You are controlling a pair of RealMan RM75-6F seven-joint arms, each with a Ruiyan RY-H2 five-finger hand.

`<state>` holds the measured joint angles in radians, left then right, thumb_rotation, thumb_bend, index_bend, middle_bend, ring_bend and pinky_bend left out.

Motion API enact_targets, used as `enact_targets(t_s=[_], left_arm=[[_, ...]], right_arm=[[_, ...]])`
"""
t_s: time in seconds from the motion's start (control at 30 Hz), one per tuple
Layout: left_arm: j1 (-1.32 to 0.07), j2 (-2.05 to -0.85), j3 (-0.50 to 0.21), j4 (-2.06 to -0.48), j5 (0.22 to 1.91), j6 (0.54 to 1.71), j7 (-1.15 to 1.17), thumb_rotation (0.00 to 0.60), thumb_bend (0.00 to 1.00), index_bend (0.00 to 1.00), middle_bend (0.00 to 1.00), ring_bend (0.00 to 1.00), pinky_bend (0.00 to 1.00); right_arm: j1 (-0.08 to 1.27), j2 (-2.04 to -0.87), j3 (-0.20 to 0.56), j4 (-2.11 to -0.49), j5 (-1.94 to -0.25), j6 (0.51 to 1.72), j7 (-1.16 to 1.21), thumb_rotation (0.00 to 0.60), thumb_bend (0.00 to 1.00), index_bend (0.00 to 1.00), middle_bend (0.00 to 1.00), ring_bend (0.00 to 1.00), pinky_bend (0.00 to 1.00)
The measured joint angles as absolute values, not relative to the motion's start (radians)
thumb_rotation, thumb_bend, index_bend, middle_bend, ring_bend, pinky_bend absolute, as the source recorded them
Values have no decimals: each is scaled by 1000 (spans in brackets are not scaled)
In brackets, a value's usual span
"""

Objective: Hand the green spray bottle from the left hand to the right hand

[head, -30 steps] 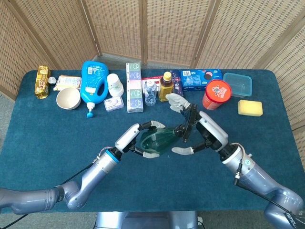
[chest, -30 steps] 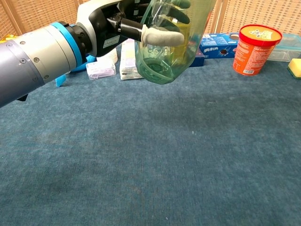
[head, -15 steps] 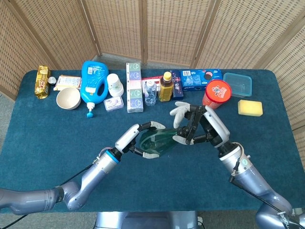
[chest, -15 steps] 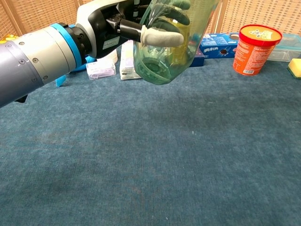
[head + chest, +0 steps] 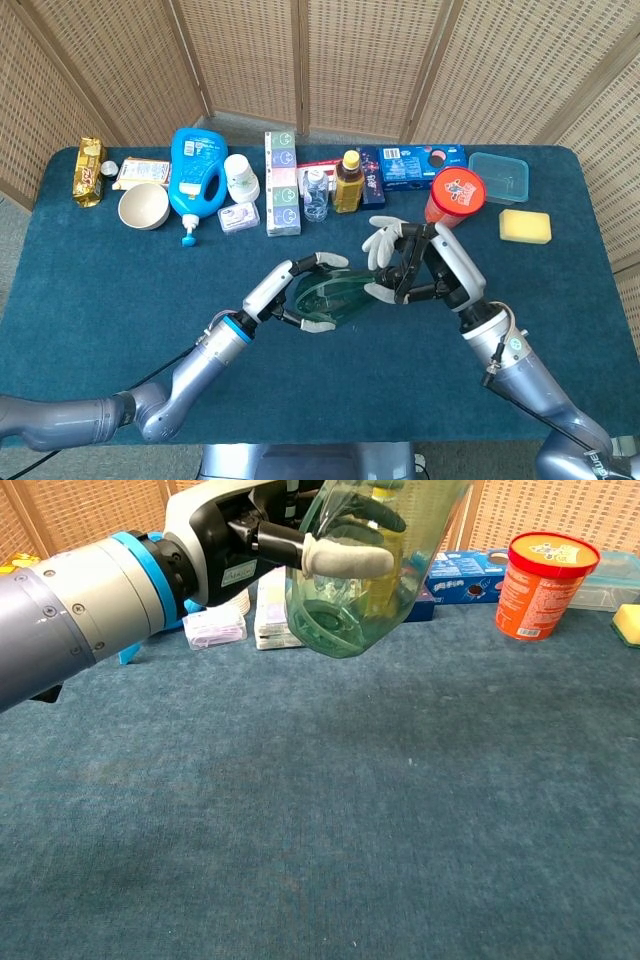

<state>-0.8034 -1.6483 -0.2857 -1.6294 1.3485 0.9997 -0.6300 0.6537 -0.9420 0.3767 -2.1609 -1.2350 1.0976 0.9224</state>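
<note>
The green spray bottle [image 5: 335, 295] is held above the blue surface [image 5: 120, 290], roughly over its middle, with its body lying almost level and its base turned toward the chest camera. It is gripped by the left hand [image 5: 295, 290], whose fingers are wrapped around the bottle's body; in the chest view the same hand [image 5: 300, 535] is seen at the top of the picture with a pale fingertip laid across the translucent green wall [image 5: 350, 600]. The right hand [image 5: 415, 265] is placed at the bottle's other end, where its pale fingers are curled in toward the neck; whether the bottle is actually grasped or merely touched by them cannot be told, since the contact is hidden behind the dark palm. Along the far edge of the surface a row of goods is set out: a yellow packet [image 5: 90, 172], a white bowl [image 5: 144, 206], a blue detergent jug [image 5: 196, 175], a tall white and green box [image 5: 282, 183], a small clear water bottle [image 5: 316, 195], an amber bottle with a yellow cap [image 5: 348, 182], a blue biscuit box [image 5: 422, 165], a red tub [image 5: 455, 198], a clear blue-lidded container [image 5: 499, 176] and a yellow sponge [image 5: 525, 226]. Behind the surface, woven screens [image 5: 350, 60] are stood upright.
</note>
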Motion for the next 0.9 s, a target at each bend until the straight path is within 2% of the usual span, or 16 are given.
enact_targets(t_s=[0.03,0.1,0.2,0.73,0.9], left_arm=[[-804,-1647,-284,-1629,1350,997,-629,600,0,10,19,17,196],[-808,-1641,-279,-1628,1356,984,-628,600,0,0,0,0,101],[-818,-1624,-270,-1628,1375,954,-647,600,0,0,0,0,43],[-805,-1576,-244,-1639,1453,1001,-718,600,0,0,0,0,23],[-767,-1515,-224,-1655,1488,1058,-708,600,0,0,0,0,16]], right_arm=[[652,-942,378,-2162,-1234,1098,920,600,403,696,772,422,180],[650,-941,381,-2164,-1231,1097,914,600,404,697,774,422,180],[645,-941,387,-2167,-1229,1091,906,600,404,698,774,423,180],[621,-934,409,-2171,-1221,1070,872,600,411,701,774,422,179],[612,-931,406,-2165,-1223,1064,850,600,412,701,775,423,179]])
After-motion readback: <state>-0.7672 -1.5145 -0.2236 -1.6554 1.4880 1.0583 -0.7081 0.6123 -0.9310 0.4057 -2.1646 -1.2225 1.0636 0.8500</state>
